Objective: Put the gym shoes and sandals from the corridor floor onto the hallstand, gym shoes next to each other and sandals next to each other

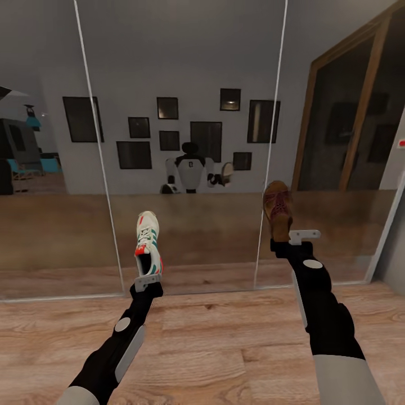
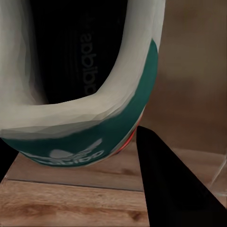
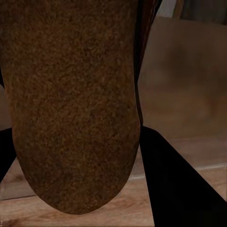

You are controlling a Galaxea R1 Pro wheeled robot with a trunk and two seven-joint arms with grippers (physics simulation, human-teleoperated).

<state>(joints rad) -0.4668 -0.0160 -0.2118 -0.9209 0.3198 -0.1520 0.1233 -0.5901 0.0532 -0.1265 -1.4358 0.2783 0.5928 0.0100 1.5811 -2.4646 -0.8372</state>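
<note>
My left gripper (image 1: 148,277) is shut on the heel of a white gym shoe (image 1: 148,239) with green stripes and a red-orange heel patch, holding it toe-up above the corridor floor (image 1: 225,337). In the left wrist view its teal-lined heel collar (image 2: 85,123) sits against a dark finger (image 2: 175,184). My right gripper (image 1: 283,241) is shut on a brown lace-up shoe (image 1: 278,209), also held toe-up. The right wrist view has the lace-up shoe's brown sole (image 3: 71,104) close up beside a dark finger (image 3: 184,184). The hallstand is out of view.
A mirrored wall of tall glass panels (image 1: 185,112) stands straight ahead, reflecting the robot (image 1: 191,171) and framed pictures. A wood-framed dark door (image 1: 349,112) is at the right, with a white wall edge (image 1: 394,225) beside it. Wood-plank floor stretches under both arms.
</note>
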